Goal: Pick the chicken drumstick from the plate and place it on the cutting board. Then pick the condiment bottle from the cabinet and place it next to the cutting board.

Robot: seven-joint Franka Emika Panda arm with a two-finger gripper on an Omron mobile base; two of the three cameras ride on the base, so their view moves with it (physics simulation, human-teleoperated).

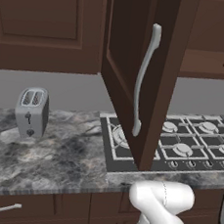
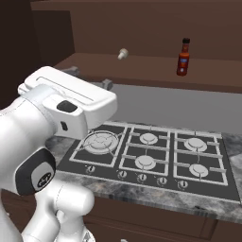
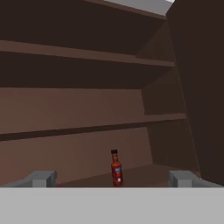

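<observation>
the cabinet (image 1: 134, 62) stood with its tall panelled door swung out over the left edge of the stove top (image 1: 179, 146), the curved silver handle (image 1: 143, 78) facing the room. inside, the condiment bottle (image 2: 183, 57) stood upright on the lowest shelf (image 2: 142, 71), back from the shelf's front edge, with a small pale piece off to its left and bare board to its right. in the hand view the bottle (image 3: 116, 168) sat low and near the middle, between the two finger tips, with the cabinet's side wall off to the right and higher shelves above. the gripper (image 3: 113, 178) was spread wide, holding nothing and well short of the bottle. in the right base view the hand (image 2: 71, 101) hung above the near left burner, at the height of the shelf. a toaster (image 1: 32, 111) stood on the marble counter (image 1: 54, 156), well left of the door, with open counter between them.
</observation>
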